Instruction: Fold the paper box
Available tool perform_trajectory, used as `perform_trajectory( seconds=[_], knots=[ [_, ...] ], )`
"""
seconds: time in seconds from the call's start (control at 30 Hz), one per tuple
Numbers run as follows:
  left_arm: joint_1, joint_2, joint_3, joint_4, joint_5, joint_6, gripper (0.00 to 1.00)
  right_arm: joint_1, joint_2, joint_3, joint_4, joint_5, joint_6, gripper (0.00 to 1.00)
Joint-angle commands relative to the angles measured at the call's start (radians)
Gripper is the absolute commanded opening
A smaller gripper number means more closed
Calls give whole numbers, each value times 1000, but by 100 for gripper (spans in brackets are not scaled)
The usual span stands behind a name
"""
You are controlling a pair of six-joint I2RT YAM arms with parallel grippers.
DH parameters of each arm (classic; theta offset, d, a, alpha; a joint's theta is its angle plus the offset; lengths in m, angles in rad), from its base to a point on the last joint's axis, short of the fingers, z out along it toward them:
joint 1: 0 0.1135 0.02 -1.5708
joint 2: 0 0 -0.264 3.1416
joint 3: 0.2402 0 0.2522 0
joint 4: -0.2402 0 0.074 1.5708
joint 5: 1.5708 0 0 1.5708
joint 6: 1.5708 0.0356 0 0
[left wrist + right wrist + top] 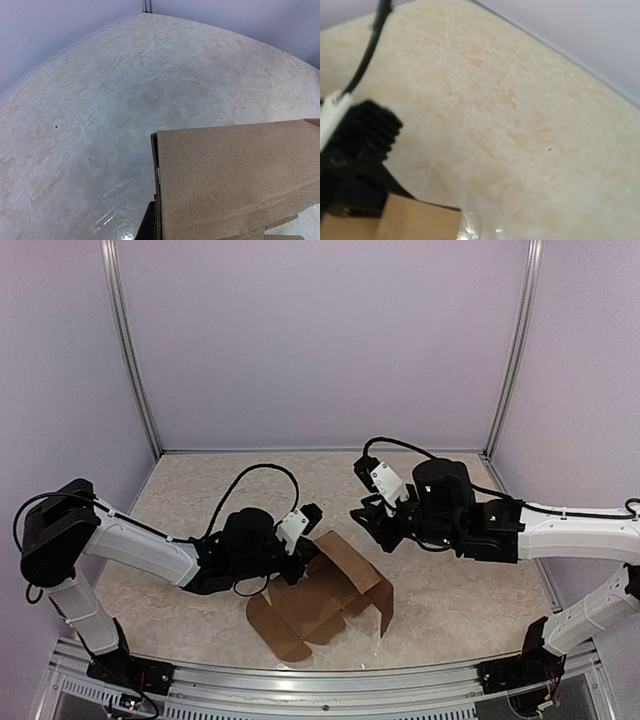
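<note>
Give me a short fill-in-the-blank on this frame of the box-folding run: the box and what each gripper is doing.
1. The paper box is plain ____ cardboard, its flaps not yet folded shut.
2. The left gripper is ____ on one edge of it.
3. The right gripper hangs above the table, apart from the box, holding ____.

Missing words: brown; shut; nothing.

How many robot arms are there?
2. The left arm reaches in from the left, left gripper pinching the paper box; the right arm reaches in from the right, near the box. None look hidden.
</note>
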Motion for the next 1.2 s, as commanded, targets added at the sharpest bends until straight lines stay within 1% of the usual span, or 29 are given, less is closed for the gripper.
perform_trajectory(
  seconds=[0.0,0.03,0.07,0.2,0.33,0.6,0.73,0.97,1.17],
  knots=[
    [55,53,70,-3,161,58,0,-61,75,-28,75,-170,125,13],
    [61,64,68,13,169,60,0,-68,94,-31,97,-183,138,5],
    [63,71,68,29,172,59,0,-74,112,-33,118,-196,151,0],
    [64,109,77,52,165,63,0,-84,179,-48,216,-212,187,0],
    [64,136,79,82,161,58,0,-87,236,-43,280,-212,207,0],
    [62,173,76,129,162,27,0,-92,331,-9,336,-213,228,0],
    [56,192,71,150,158,16,2,-91,374,-12,363,-213,247,0],
    [45,218,62,167,156,7,5,-91,420,-11,381,-212,265,0],
    [41,230,33,206,147,-9,11,-92,440,-32,390,-239,291,0]
  ],
)
